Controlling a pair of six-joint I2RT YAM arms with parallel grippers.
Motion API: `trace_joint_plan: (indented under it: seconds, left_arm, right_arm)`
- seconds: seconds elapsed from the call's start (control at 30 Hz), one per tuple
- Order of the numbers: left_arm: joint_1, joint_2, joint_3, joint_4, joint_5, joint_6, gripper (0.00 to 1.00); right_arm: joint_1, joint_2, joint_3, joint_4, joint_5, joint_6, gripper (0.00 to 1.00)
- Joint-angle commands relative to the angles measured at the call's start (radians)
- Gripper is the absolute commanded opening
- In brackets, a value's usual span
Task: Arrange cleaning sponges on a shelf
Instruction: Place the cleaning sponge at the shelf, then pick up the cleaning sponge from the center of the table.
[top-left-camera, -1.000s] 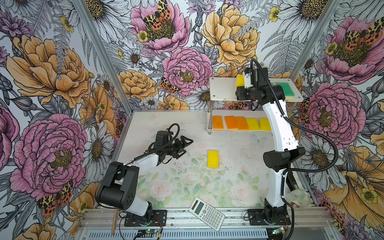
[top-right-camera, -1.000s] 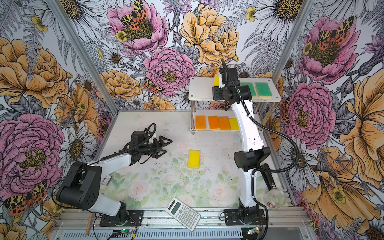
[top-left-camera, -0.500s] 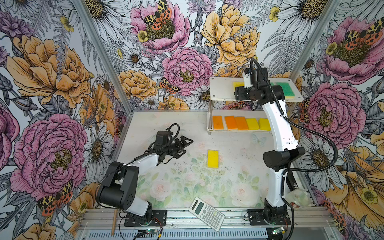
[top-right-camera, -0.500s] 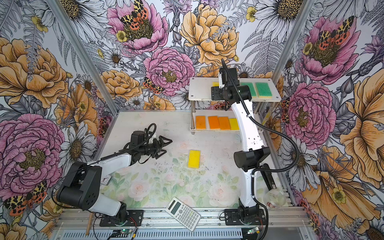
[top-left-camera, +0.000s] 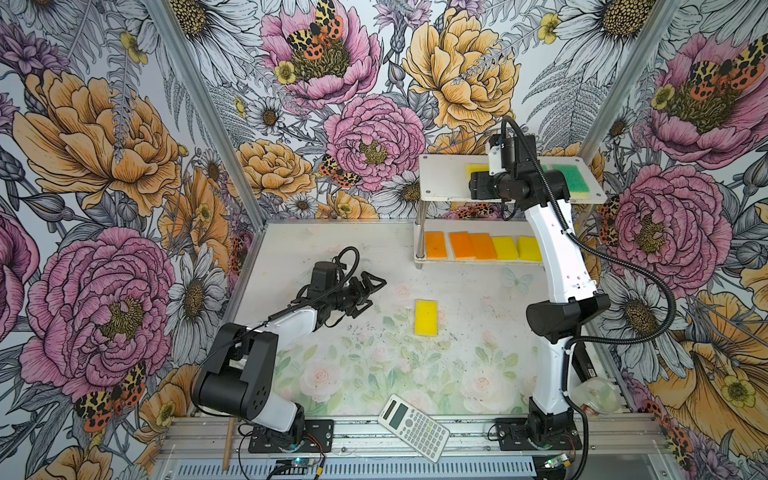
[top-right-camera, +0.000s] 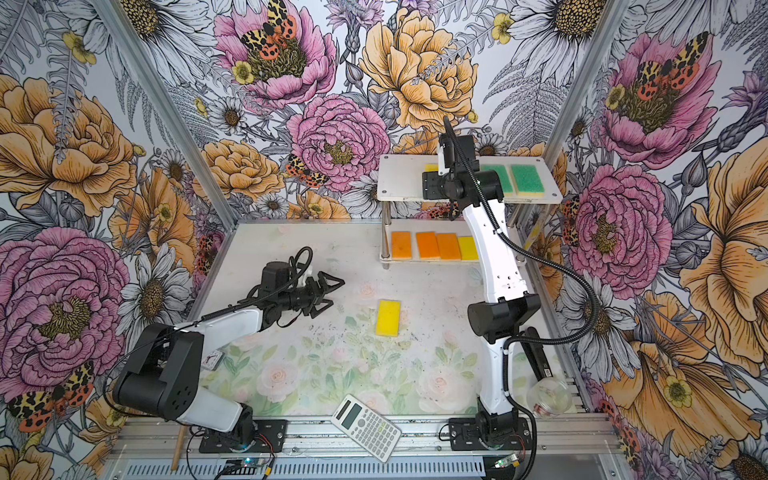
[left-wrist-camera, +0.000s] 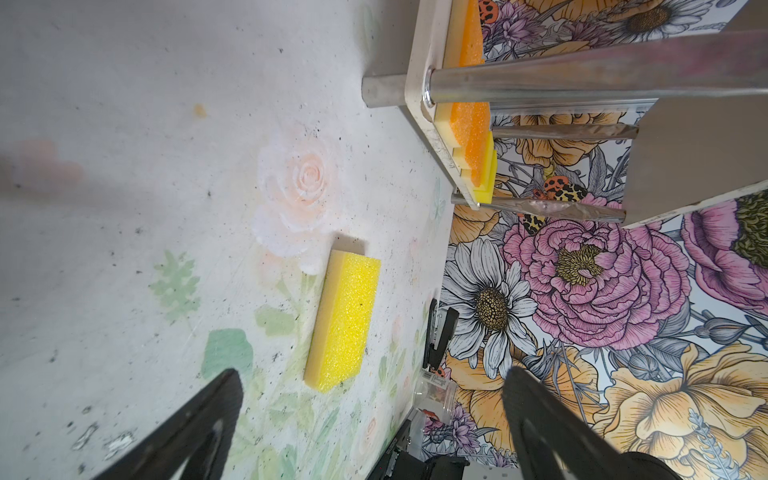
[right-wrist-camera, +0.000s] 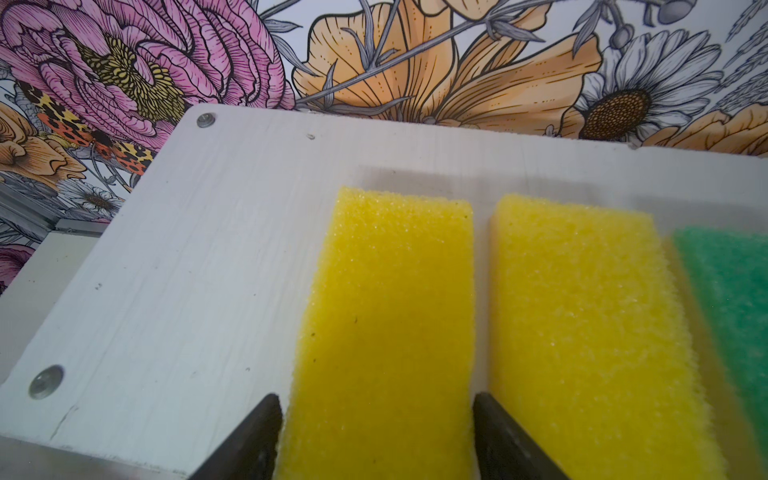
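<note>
The right pincer (right-wrist-camera: 374, 397) flanked a yellow rectangular foam sponge (right-wrist-camera: 386, 311) on the white two-tier shelf (right-wrist-camera: 187, 270), grip indeterminate; a sticking jaw could drag it askew. The left pincer (top-left-camera: 377, 295) stood open.

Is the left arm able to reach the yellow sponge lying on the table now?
Probably yes: the left gripper, fingers open, points toward the yellow sponge, and only bare table lies between them.
</note>
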Motion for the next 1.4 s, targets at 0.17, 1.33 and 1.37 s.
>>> trace_joint_plan:
  seconds: [0.17, 1.33, 1.37]
  left_arm:
    - [0.01, -0.008, 0.009, 0.0, -0.012, 0.026, 0.99]
    - [-0.046, -0.008, 0.002, -0.002, -0.053, 0.033, 0.99]
    - [-0.053, -0.008, 0.002, -0.013, -0.061, 0.037, 0.99]
  right_arm:
    - [-0.005, -0.057, 0.021, 0.033, -0.012, -0.002, 0.78]
    - [0.22, -0.666, -1.042, 0.16, -0.118, 0.275, 1.0]
    - [0.225, -0.674, -1.106, 0.187, -0.133, 0.297, 1.0]
